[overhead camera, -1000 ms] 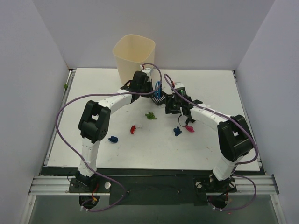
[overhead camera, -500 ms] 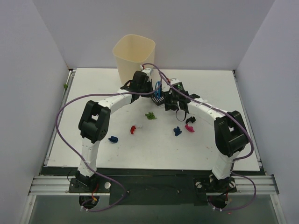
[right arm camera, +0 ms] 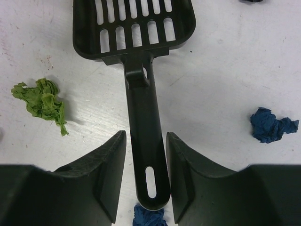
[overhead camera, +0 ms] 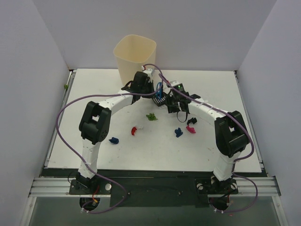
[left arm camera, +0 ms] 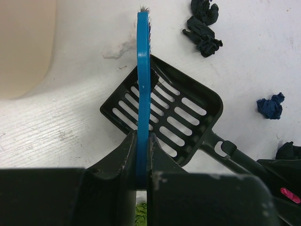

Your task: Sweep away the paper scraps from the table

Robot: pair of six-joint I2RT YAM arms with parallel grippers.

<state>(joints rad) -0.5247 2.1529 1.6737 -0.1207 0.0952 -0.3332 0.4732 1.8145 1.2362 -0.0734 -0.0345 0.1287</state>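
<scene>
White desk [overhead camera: 203, 132] on my feed: scraps [overhead camera: 151, 117] lie loose around the scoop [right arm camera: 134, 28], green left of its handle, blue right and at its tip, black ones beyond its slotted pan. My left hand [left arm camera: 142, 146] pinches the brush [left arm camera: 143, 70], edge-on over the pan. Right hand [right arm camera: 146, 155] is spread astride the handle, slim gaps either side.

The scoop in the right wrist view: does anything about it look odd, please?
Nothing damaged. The scoop is tilted, its raised handle ungripped inside the open right gripper; a blue scrap lies at the handle's end.
</scene>
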